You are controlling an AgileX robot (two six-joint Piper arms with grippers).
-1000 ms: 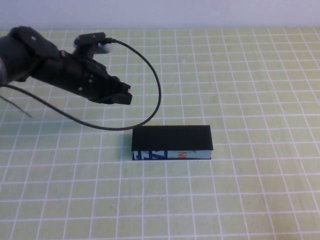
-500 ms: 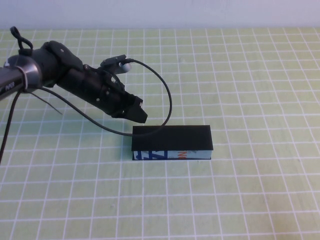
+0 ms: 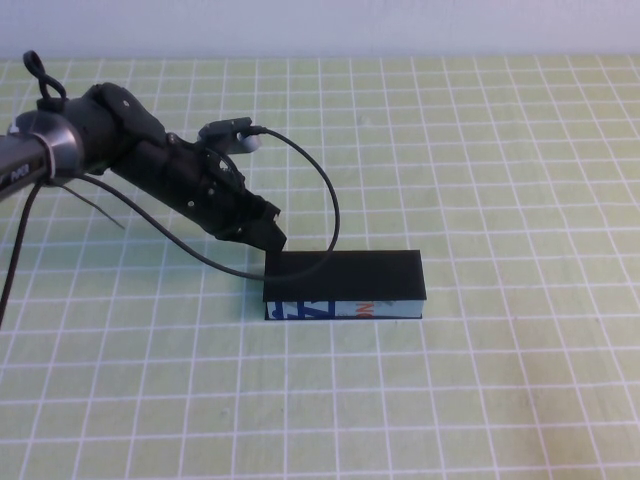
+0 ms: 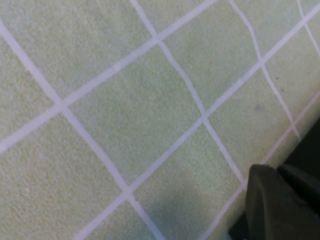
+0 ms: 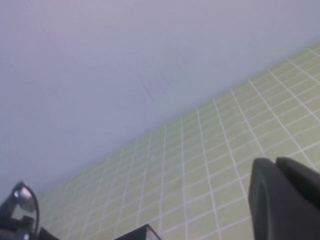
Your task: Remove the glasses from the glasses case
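The left gripper [image 3: 268, 237] hangs low at the rear left corner of the glasses case [image 3: 344, 285], its dark tip just beside the back edge of the lid and perhaps touching it; whether its fingers are slightly parted or fully closed I cannot tell, since they merge into one black mass in the high view and the left wrist view shows only two dark fingertips close together at the edge of the black case. Behind the tip the left arm [image 3: 120, 150] slopes up and away toward the table's left side, with a black cable [image 3: 325, 190] looping from its wrist across the left end of the case and back to the arm. The case lies flat near the middle of the mat, lid down, pale lettered side facing the robot. The glasses are not visible, presumably inside the closed case. The right gripper [image 5: 285, 200] is out of the high view, held up and well apart from the case, two dark fingers close together showing in its own camera, so it looks closed or nearly so. The step in hand appears to be the approach for opening the lid; the next move likely calls for catching the lid's edge and lifting it on its hinge without pushing the light case across the mat.
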